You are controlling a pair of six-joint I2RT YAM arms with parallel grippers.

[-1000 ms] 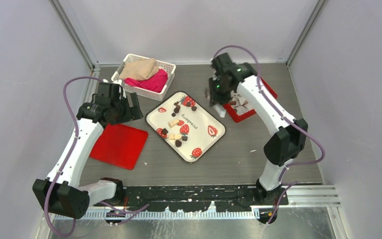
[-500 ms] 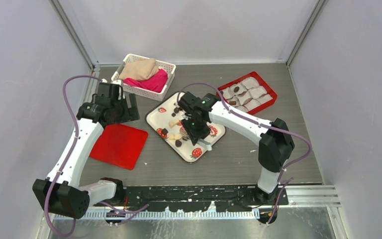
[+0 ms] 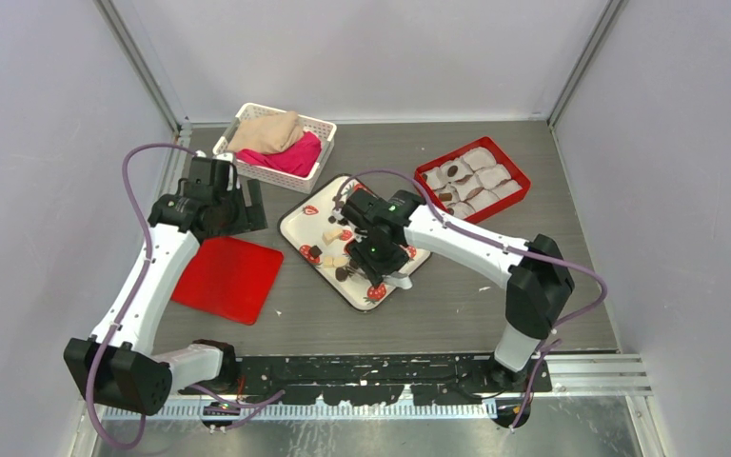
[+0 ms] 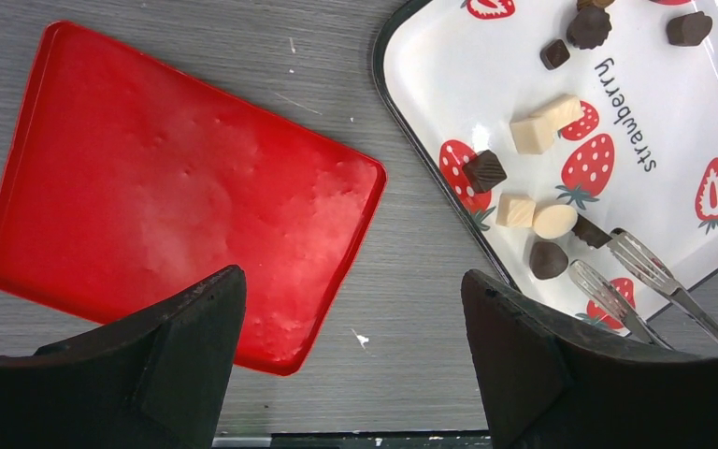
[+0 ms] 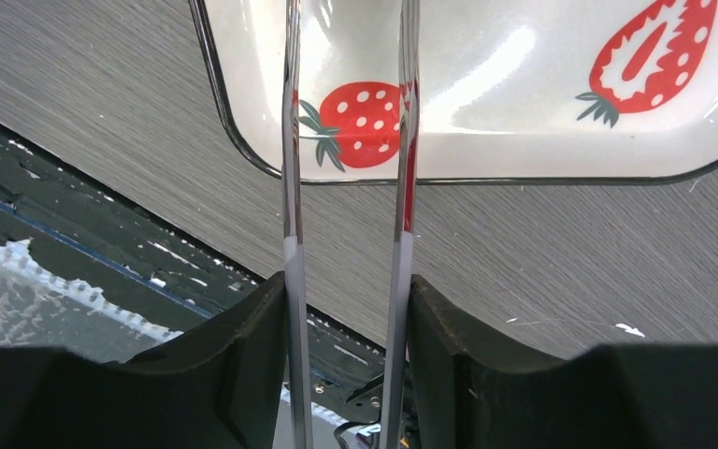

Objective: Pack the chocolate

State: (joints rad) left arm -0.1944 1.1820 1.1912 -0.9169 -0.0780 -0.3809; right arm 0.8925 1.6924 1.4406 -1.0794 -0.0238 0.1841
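Several tiny dark chocolate lumps (image 4: 483,171) lie with cream pieces on the white strawberry-print tray (image 3: 303,222), which also shows in the left wrist view (image 4: 467,84) and the right wrist view (image 5: 524,94). My right gripper (image 3: 378,251) is over the tray's near side, part open, holding metal tongs (image 5: 290,187). The tongs' tips (image 4: 608,276) lie open beside a dark lump (image 4: 548,260). A red box (image 3: 513,169) of white paper cups at the back right holds a few chocolates (image 3: 452,172). My left gripper (image 3: 243,205) is open and empty, above the table between the red lid and the tray (image 4: 351,295).
A flat red lid (image 3: 228,278) lies left of the tray and fills the left of the left wrist view (image 4: 168,187). A white basket (image 3: 316,128) with beige and pink cloths stands at the back left. The rail of the arm bases runs along the table's near edge (image 5: 103,243).
My right arm swung with the tongs from over the red box to the tray, then a little nearer along it. The left arm has not moved.
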